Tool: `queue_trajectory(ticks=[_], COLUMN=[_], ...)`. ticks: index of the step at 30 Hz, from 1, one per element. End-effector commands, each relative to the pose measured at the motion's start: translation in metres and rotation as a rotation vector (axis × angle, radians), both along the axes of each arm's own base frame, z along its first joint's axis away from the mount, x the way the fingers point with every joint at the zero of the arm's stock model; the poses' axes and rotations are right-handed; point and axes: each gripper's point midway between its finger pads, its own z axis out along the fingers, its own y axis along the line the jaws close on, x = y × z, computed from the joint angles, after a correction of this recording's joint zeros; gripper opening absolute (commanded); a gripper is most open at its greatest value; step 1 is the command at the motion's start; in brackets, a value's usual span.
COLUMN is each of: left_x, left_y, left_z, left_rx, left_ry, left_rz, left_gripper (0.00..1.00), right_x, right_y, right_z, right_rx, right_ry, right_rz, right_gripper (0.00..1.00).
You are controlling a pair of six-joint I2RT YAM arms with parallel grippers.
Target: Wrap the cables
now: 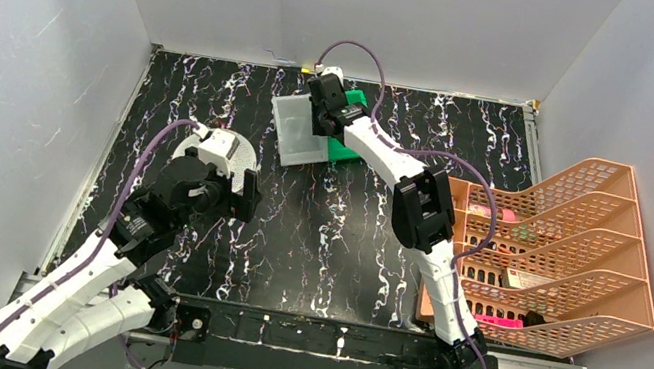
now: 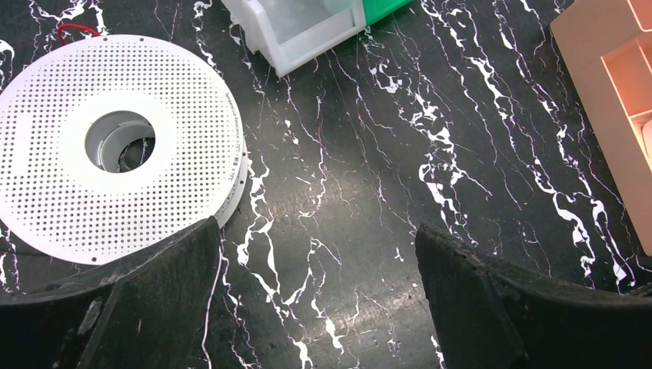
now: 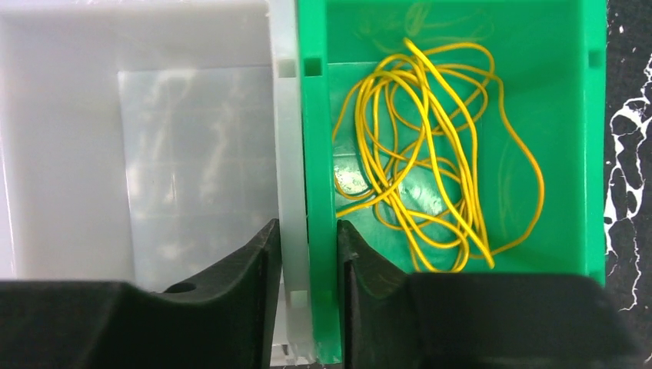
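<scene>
The yellow cables (image 3: 415,154) lie in a loose tangle inside a green bin (image 3: 553,115). It stands against a white bin (image 3: 69,154) at the back of the table. My right gripper (image 3: 307,238) straddles the two adjoining walls, one finger in each bin, with the fingers pressed on the walls. From above, the right gripper (image 1: 322,118) sits over the white bin (image 1: 296,133) and green bin (image 1: 354,103). The white perforated spool (image 2: 61,192) lies flat at the left. My left gripper (image 2: 319,254) hangs open just right of the spool, with nothing between its fingers.
An orange tiered file tray (image 1: 556,245) stands at the right side, and its edge (image 2: 607,115) shows in the left wrist view. A short red wire (image 2: 73,31) pokes out behind the spool. Grey walls enclose the black marbled table (image 1: 334,237).
</scene>
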Motion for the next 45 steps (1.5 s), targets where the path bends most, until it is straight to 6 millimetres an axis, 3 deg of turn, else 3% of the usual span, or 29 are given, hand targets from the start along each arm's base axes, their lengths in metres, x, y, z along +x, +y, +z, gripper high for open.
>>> queue_trajectory(ticks=[1, 8, 16, 24, 34, 36, 41, 45], left_x=[-0.002, -0.004, -0.005, -0.005, -0.005, -0.004, -0.004, -0.004], left_y=[-0.001, -0.001, -0.001, -0.003, -0.003, -0.003, -0.003, -0.003], left_z=[0.005, 0.007, 0.008, 0.008, 0.006, 0.005, 0.004, 0.002], left_rx=[-0.012, -0.019, -0.022, -0.024, -0.022, -0.02, -0.015, -0.012], left_ry=[-0.024, -0.03, -0.034, -0.032, -0.025, -0.022, -0.017, -0.013], left_rz=[-0.016, -0.02, -0.021, -0.029, -0.028, -0.029, -0.027, -0.027], left_gripper=[0.98, 0.98, 0.98, 0.98, 0.98, 0.98, 0.98, 0.98], right_x=[0.007, -0.004, -0.026, -0.056, -0.085, -0.087, -0.088, -0.09], right_y=[0.001, -0.006, -0.042, -0.075, -0.102, -0.105, -0.104, -0.103], right_z=[0.027, 0.04, 0.045, 0.03, 0.011, 0.01, 0.016, 0.028], right_rx=[0.004, 0.012, -0.034, -0.017, 0.021, 0.024, 0.04, 0.066], right_ry=[-0.076, -0.096, -0.116, -0.086, -0.054, -0.059, -0.062, -0.073], right_rz=[-0.036, -0.082, -0.209, -0.334, -0.441, -0.452, -0.439, -0.432], right_gripper=[0.33, 0.14, 0.01, 0.0, 0.0, 0.15, 0.4, 0.51])
